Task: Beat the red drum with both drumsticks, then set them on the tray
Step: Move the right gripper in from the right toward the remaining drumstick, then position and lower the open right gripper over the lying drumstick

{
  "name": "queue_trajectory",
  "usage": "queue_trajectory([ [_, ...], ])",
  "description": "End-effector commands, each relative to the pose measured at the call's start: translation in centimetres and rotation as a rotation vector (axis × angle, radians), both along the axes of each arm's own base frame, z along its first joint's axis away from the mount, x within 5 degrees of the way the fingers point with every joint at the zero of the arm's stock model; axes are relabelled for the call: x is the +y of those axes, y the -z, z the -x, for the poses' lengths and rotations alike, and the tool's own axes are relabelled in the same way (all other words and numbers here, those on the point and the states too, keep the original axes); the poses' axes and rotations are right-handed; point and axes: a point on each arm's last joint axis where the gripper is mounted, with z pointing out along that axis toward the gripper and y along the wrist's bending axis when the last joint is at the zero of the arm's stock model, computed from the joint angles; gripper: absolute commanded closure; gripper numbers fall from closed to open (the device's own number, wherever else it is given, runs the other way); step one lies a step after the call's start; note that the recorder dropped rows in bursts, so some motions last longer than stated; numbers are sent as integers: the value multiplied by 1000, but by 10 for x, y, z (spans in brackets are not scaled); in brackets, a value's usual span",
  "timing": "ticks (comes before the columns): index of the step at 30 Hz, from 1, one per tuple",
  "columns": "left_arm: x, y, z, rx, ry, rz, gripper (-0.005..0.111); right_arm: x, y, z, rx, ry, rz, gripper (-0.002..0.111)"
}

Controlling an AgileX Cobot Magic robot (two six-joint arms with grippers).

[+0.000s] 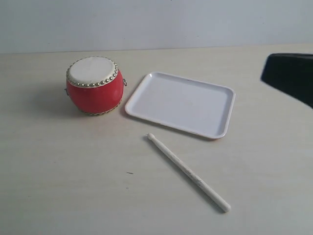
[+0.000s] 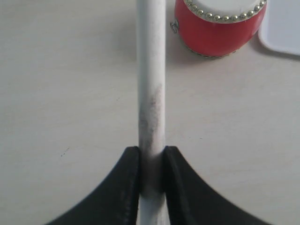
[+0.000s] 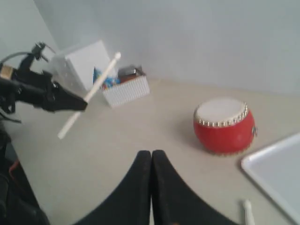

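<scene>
The red drum (image 1: 94, 86) with its cream skin stands at the back left of the table, and the white tray (image 1: 181, 103) lies empty just to its right. One pale drumstick (image 1: 188, 171) lies flat on the table in front of the tray. My left gripper (image 2: 151, 154) is shut on the other drumstick (image 2: 151, 70), whose shaft points toward the red drum (image 2: 218, 26). The right wrist view shows that held drumstick (image 3: 89, 96) raised off the table to the left of the red drum (image 3: 224, 125). My right gripper (image 3: 151, 154) is shut with nothing between its jaws, and only a dark part of that arm (image 1: 289, 77) shows at the exterior view's right edge.
A white box (image 3: 80, 63) and a white basket (image 3: 125, 88) of small items stand at the table's far side by the wall. The tip of the lying drumstick (image 3: 247, 209) and a corner of the tray (image 3: 276, 176) show close to my right gripper.
</scene>
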Motion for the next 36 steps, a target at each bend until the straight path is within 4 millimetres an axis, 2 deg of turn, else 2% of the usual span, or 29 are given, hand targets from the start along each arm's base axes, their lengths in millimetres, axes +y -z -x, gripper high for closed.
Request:
queue_trajectory([
  [1,1,0,1,-6,0,-9,107,2,23,-38,198,-68,118,108],
  [7,1,0,1,-6,0,-9,107,5,55,-66,349,-99,242,108],
  [11,1,0,1,-6,0,-9,107,26,67,-73,345,-117,307,108],
  [17,1,0,1,-6,0,-9,107,63,66,-84,366,-114,455,108],
  [23,1,0,1,-6,0,-9,107,89,77,-96,501,-25,693,108],
  [26,1,0,1,-6,0,-9,107,100,82,-97,498,-11,813,108],
  [28,1,0,1,-6,0,-9,107,107,81,-99,481,1,834,108],
  [32,1,0,1,-6,0,-9,107,108,72,-104,462,55,846,108],
  [36,1,0,1,-6,0,-9,107,100,72,-100,534,65,943,108],
])
